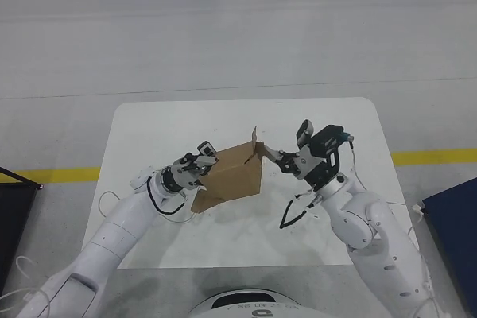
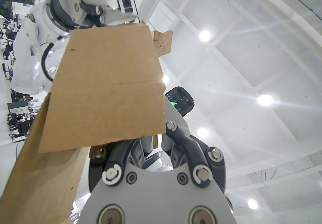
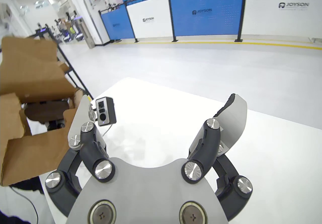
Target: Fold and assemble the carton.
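A brown carton [image 1: 234, 175] is held above the middle of the white table [image 1: 318, 230], partly unfolded with loose flaps. My left gripper [image 1: 203, 163] is at its left edge, shut on a panel; in the left wrist view the carton [image 2: 108, 79] covers the fingertips of that gripper [image 2: 151, 142]. My right gripper [image 1: 285, 161] is at the carton's right end, open. In the right wrist view this gripper [image 3: 161, 109] stands wide open, with one finger [image 3: 81, 112] against a flap of the carton [image 3: 37, 144]. The right gripper [image 2: 118, 17] also shows at the panel's far edge.
A black cable [image 1: 294, 211] hangs from the right arm over the table. A dark frame [image 1: 0, 207] stands off the table's left side and a blue object [image 1: 461, 222] off its right. Bare tabletop [image 3: 156, 119] lies beyond the right gripper.
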### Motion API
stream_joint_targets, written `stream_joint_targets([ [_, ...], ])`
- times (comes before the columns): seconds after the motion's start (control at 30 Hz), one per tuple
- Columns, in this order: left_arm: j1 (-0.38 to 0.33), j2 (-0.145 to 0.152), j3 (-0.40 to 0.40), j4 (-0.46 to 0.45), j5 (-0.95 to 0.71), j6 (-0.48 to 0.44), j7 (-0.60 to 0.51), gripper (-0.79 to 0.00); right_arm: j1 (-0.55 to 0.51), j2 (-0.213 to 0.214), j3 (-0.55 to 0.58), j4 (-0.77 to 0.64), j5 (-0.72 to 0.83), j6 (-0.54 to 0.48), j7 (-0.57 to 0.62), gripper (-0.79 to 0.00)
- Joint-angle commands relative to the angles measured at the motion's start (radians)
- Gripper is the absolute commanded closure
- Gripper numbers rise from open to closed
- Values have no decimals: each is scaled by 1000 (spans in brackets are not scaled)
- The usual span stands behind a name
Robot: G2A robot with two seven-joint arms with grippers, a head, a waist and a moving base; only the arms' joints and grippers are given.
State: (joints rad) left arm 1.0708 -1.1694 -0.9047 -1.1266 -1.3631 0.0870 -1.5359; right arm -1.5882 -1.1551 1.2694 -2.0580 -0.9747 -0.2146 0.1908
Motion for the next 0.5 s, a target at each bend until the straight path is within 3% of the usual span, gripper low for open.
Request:
stream_joint_targets([
  [0.0, -1, 1, 2, 0, -1, 0, 0, 0, 3, -1, -13, -3, 3, -13, 9, -785],
  [0.3, 1, 7, 7, 0, -10, -8, 0, 0, 5, -2, -44, -9, 41, -92, 21, -785],
  [0.47, 6, 12, 4, -7, -13, -13, 0, 0, -10, -2, 17, -9, 116, -60, -35, -785],
])
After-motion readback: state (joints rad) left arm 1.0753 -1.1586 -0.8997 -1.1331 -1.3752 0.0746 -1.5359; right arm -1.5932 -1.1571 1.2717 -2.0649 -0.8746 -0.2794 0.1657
